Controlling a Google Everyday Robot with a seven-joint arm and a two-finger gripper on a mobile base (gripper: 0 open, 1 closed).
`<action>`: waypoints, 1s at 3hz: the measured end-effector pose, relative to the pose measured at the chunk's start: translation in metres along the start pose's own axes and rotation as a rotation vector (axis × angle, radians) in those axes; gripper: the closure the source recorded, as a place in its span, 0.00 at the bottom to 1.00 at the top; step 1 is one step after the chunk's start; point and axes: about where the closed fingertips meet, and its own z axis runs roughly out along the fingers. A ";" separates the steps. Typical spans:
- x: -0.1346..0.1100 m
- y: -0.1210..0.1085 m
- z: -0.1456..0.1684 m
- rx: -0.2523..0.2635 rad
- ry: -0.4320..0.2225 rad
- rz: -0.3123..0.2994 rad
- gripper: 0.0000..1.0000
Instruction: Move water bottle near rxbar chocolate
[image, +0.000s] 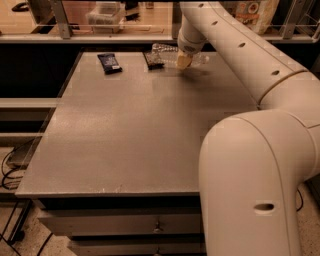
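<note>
The water bottle (164, 51) is clear plastic and lies sideways at the far edge of the grey table (135, 130). My gripper (184, 61) is opening around the middle of the water bottle, low over the tabletop. The rxbar chocolate (153, 60), a dark flat bar, lies just left of the gripper, right beside the bottle's left end. Whether the bottle rests on the table cannot be told.
A navy-blue wrapped bar (109, 62) lies at the far left of the table. A rail and shelf with a clear box (105, 14) run behind the table. My arm (250, 150) fills the right side of the view.
</note>
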 end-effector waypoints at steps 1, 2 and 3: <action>0.008 -0.001 0.022 0.006 0.040 0.016 0.36; 0.008 -0.002 0.025 0.010 0.047 0.019 0.13; 0.006 -0.003 0.024 0.006 0.048 0.018 0.00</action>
